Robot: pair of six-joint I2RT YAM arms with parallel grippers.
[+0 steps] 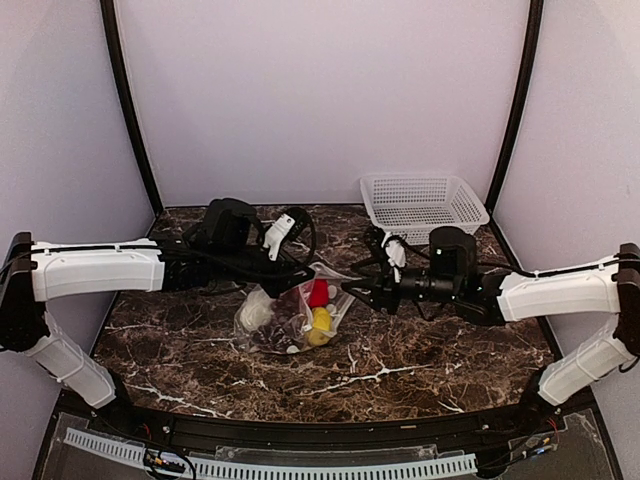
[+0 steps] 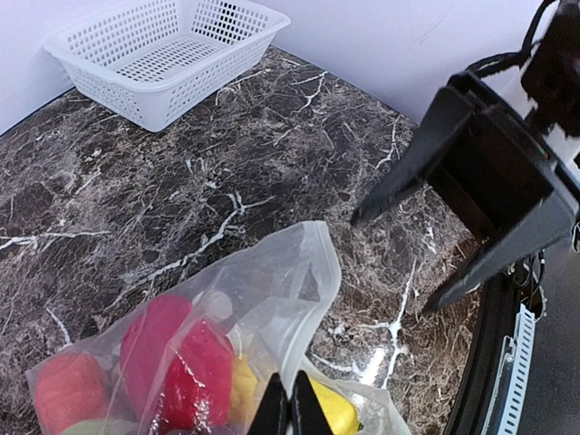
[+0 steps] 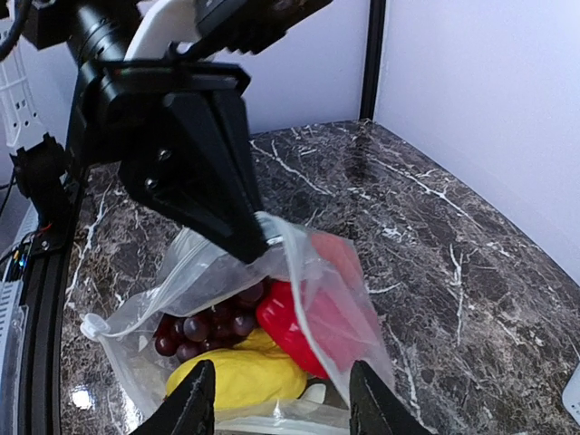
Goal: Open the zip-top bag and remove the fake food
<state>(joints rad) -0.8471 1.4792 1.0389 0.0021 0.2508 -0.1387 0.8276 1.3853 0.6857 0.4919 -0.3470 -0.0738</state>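
zip-top bag [image 3: 181, 290]: likely floppy, slippery film; fake food [image 3: 237, 376] light | left gripper [image 2: 290, 401] pinches one lip | right gripper [image 3: 281, 367] wide, free lip just ahead: grip there

Top camera overlooks table [image 1: 180, 350]; close wrist cameras share bag [image 3: 317, 263].

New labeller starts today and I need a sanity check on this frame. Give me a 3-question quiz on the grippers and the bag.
1. True or false: the right gripper has its jaws open.
2. Pick one. The fake food is: A) in the white basket, B) inside the zip-top bag, C) loose on the table.
3. Fill in: the ___ gripper pinches the bag's top edge.

Key: 1 true. 2 B. 3 left gripper.
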